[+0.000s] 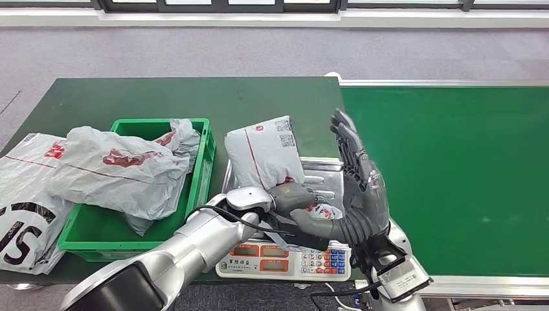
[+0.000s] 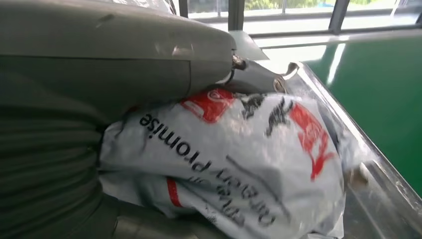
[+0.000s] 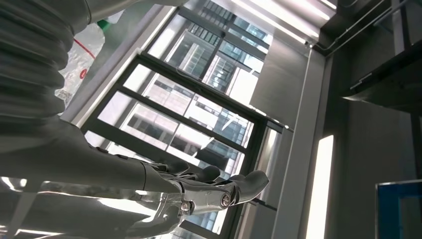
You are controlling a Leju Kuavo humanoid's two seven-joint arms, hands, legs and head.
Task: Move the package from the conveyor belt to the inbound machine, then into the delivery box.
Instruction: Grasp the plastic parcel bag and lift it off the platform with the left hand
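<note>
The left hand (image 1: 292,202), frame centre, clamps its fingers on the package (image 1: 265,155) lying on the inbound machine (image 1: 324,175), presumably for weighing. The right hand (image 1: 356,175) stands clear, fingers straight, holding nothing.

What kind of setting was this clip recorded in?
Probably a parcel-sorting station in a logistics or demo hall: a green conveyor belt beside a dark green table, a steel-platform weighing scale with keypad, and grey plastic mailer bags in a green plastic crate.
</note>
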